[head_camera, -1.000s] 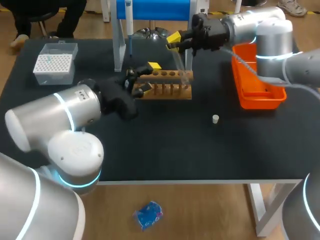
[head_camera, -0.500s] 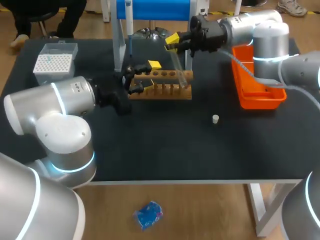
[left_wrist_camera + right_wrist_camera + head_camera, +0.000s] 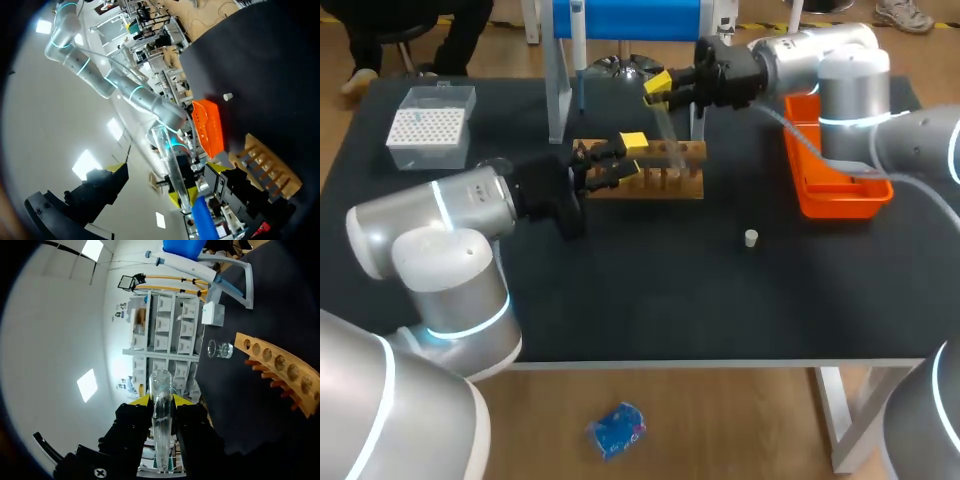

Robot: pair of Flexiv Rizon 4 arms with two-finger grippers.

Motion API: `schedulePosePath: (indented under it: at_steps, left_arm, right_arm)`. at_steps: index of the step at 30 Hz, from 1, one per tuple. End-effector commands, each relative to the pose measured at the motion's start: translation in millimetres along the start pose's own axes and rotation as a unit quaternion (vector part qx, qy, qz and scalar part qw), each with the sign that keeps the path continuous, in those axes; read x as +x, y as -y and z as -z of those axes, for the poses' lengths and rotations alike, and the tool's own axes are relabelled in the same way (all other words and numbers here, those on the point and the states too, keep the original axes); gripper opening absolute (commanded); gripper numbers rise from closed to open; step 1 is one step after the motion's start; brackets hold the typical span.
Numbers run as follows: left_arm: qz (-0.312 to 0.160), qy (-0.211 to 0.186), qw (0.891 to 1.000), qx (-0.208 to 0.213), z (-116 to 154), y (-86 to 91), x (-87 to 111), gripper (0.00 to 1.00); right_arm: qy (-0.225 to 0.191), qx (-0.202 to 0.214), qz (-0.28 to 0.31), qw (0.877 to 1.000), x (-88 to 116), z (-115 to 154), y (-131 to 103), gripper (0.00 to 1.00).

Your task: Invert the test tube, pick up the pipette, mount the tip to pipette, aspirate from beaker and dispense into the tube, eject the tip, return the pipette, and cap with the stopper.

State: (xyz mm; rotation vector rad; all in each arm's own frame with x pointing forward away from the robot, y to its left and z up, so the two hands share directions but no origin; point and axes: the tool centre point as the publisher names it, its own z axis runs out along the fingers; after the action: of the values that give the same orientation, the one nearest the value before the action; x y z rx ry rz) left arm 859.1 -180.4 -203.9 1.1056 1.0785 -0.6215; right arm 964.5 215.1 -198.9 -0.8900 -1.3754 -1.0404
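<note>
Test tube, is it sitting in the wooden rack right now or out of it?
Out. The right gripper is shut on the test tube, whose far end is free, with the wooden rack off beside it.

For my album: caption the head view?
Right gripper holds a test tube above the rack; left gripper at the rack.

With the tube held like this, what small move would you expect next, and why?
Probably the left gripper eases in toward the test tube to take it for turning over. The right gripper is shut on the tube's upper part and holds it tilted above the wooden rack. The left gripper is open beside the rack, facing the tube.
</note>
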Motion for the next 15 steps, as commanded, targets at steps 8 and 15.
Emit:
schedulePosePath:
  at_steps: [8,15]
  left_arm:
    - [0.023,0.038,0.997,0.056,-12.7,-12.8,5.5,1.0]
    - [0.032,-0.006,0.997,0.065,-9.0,-19.4,1.5,1.0]
  right_arm:
    - [0.011,0.008,0.014,1.0,-2.7,0.0,-8.9,0.0]
    - [0.019,0.001,0.024,1.0,-2.4,3.6,-7.9,0.0]
